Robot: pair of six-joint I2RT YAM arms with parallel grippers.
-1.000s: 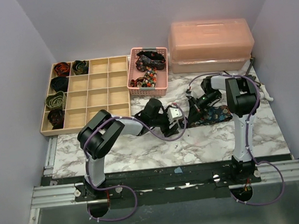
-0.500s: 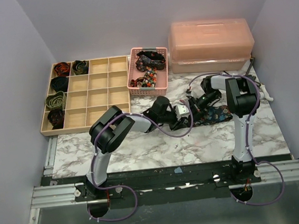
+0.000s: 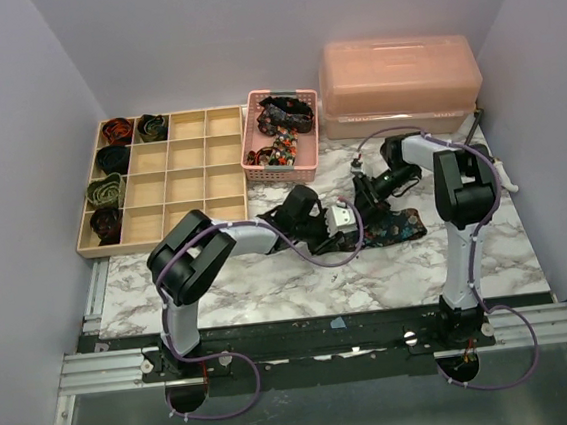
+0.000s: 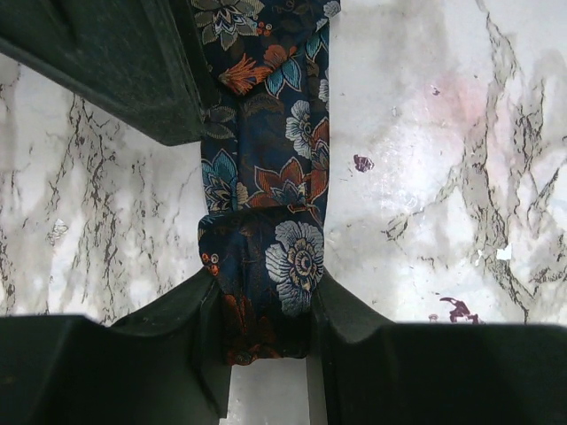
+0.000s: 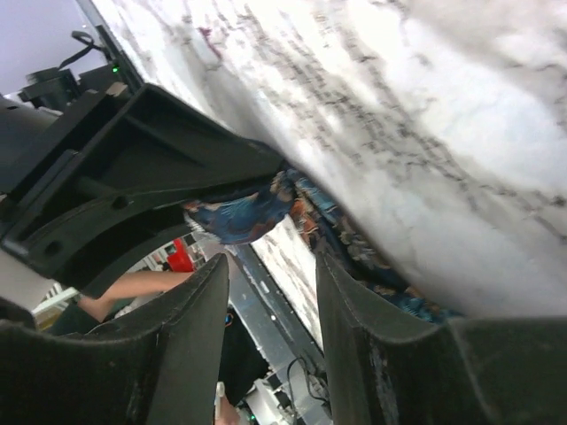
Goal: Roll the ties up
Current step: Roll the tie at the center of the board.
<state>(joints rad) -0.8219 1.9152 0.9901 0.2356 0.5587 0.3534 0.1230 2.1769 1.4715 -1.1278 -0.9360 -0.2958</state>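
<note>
Top view: the left arm reached from the lower left to the middle of the surface (image 3: 270,284). The right arm bent over from the right, its tip just beside the left one.

Left end effector (image 3: 353,223): closed on the tie (image 3: 402,225). In its wrist view the left end effector (image 4: 266,297) sat at the bottom edge. Both fingers (image 4: 177,328) pressed the sides of the folded end of the tie (image 4: 266,177). From there the navy floral fabric ran flat on the marble to the top edge. A dark part of the other arm overlapped it at the upper left.

Right end effector (image 3: 365,193): open. In its wrist view the right end effector (image 5: 270,266) showed its fingers (image 5: 190,328) apart with nothing between them. The tie (image 5: 239,217) lay just beyond the tips, under the dark body of the left arm.

In the top view the free length of the tie lay right of centre, trailing toward the right.

Tray (image 3: 188,156), left of frame: rolled ties (image 3: 153,127) filled all four cells of the leftmost column and the second cell of the top row.

Basket (image 3: 280,171), upper centre: it held loose ties (image 3: 284,114) in a heap. A pink lidded box (image 3: 398,76) stood to its right.
</note>
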